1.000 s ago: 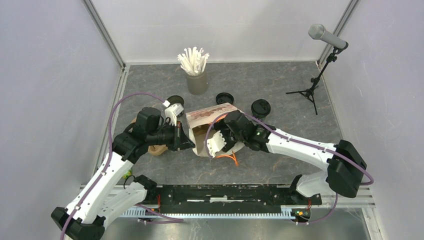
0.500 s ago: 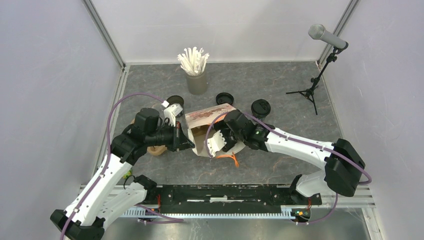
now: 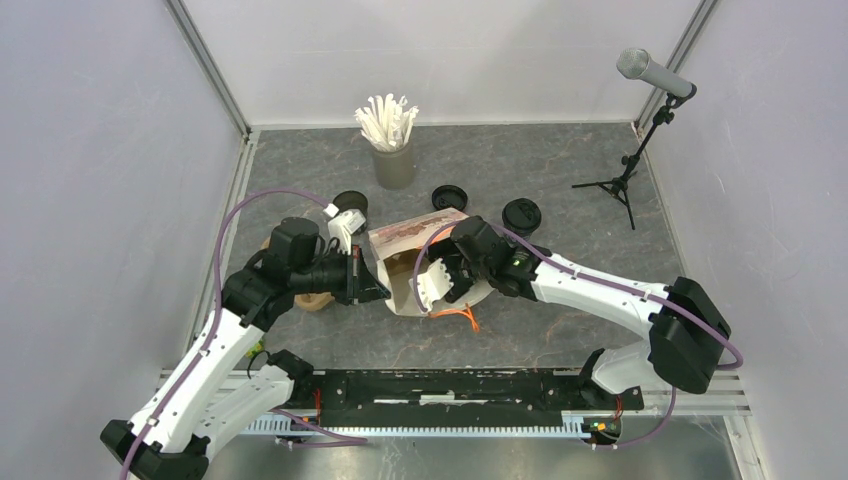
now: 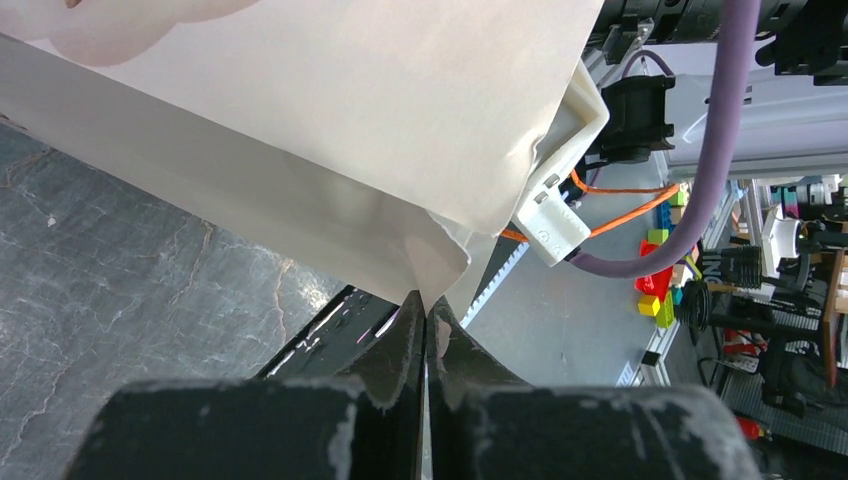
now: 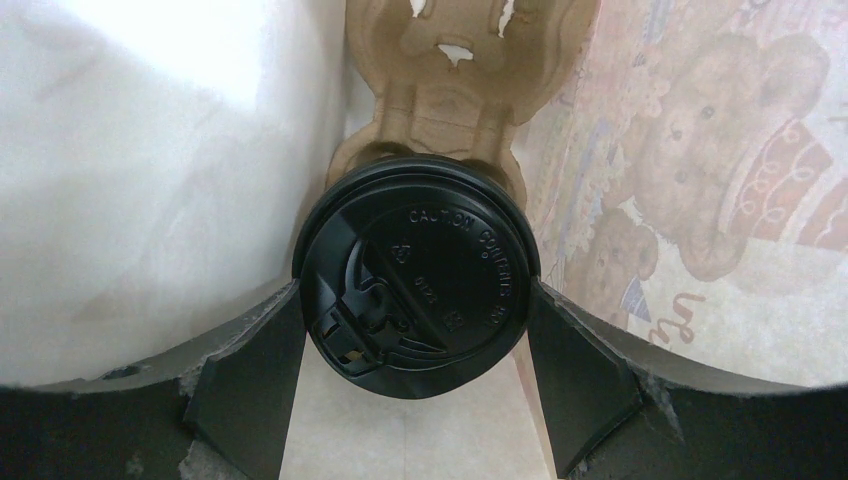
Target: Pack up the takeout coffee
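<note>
A paper bag (image 3: 420, 232) stands upright mid-table, mouth up. My left gripper (image 3: 378, 290) is shut on the bag's mouth edge; in the left wrist view its tips (image 4: 426, 305) pinch the white paper (image 4: 350, 120). My right gripper (image 3: 432, 285) reaches into the bag. In the right wrist view its jaws press both sides of a black lidded takeout coffee cup (image 5: 420, 270), which sits in a brown pulp carrier (image 5: 450, 90) inside the bag. Another lidded black cup (image 3: 521, 215) stands right of the bag.
Two more black cups or lids (image 3: 450, 195) (image 3: 351, 202) sit behind the bag. A grey cup of white straws (image 3: 393, 165) stands at the back. A microphone stand (image 3: 625, 180) is at the back right. A brown carrier piece (image 3: 315, 298) lies under the left arm.
Both grippers and the bag have barely moved. Both grips are unchanged.
</note>
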